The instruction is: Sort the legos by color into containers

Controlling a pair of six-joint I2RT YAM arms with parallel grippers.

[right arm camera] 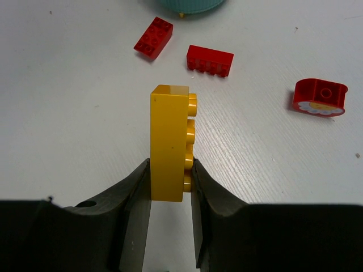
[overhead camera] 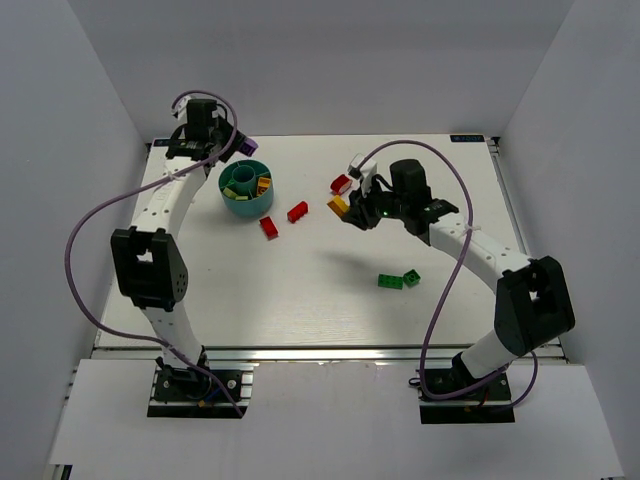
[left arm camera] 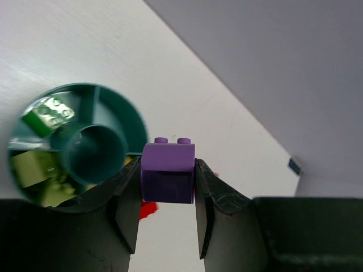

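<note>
My left gripper [overhead camera: 243, 150] [left arm camera: 168, 190] is shut on a purple lego [left arm camera: 168, 170], held just beyond the far rim of the teal cup [overhead camera: 232, 206] [left arm camera: 126, 110]. The cup's containers hold a green lego [left arm camera: 52, 111] and yellowish ones [left arm camera: 28, 167]. Above the table right of centre, my right gripper [overhead camera: 350, 214] [right arm camera: 170, 165] is shut on a yellow lego [right arm camera: 169, 141] [overhead camera: 339, 206], gripped by its flat back and studded face. Two red legos [overhead camera: 297, 212] [overhead camera: 268, 227] lie just right of the cup. A curved red piece [overhead camera: 341, 184] [right arm camera: 319, 97] lies beyond my right gripper.
Two green legos [overhead camera: 390, 281] [overhead camera: 411, 277] lie together on the white table near the right arm's forearm. The two red legos [right arm camera: 153, 37] [right arm camera: 210, 60] also show ahead of the held yellow lego. Grey walls close in the table on three sides.
</note>
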